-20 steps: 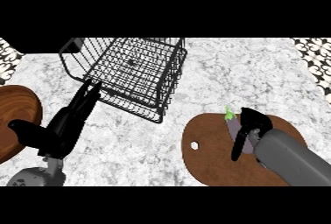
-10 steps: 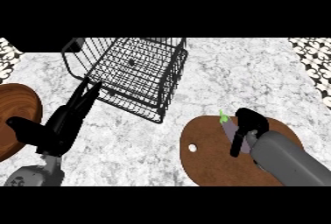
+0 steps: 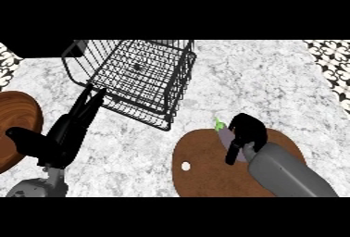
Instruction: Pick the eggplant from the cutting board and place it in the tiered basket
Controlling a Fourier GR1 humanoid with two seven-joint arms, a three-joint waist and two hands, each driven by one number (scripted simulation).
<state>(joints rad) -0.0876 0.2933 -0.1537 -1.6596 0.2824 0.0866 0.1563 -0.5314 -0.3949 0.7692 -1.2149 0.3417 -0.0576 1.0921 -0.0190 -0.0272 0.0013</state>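
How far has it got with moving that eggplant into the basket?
The reach looks done: the right hand has its fingers curled round the eggplant on the cutting board. Lifting it, carrying it to the tiered basket and placing it remain.

A small purple eggplant [image 3: 223, 134] with a bright green stem lies at the far edge of a round brown wooden cutting board [image 3: 205, 163], near right. Most of it is hidden under the right hand [image 3: 246, 131], whose fingers appear to curl round it. The tiered basket [image 3: 147, 78], black wire mesh, stands tilted, far left of the board.
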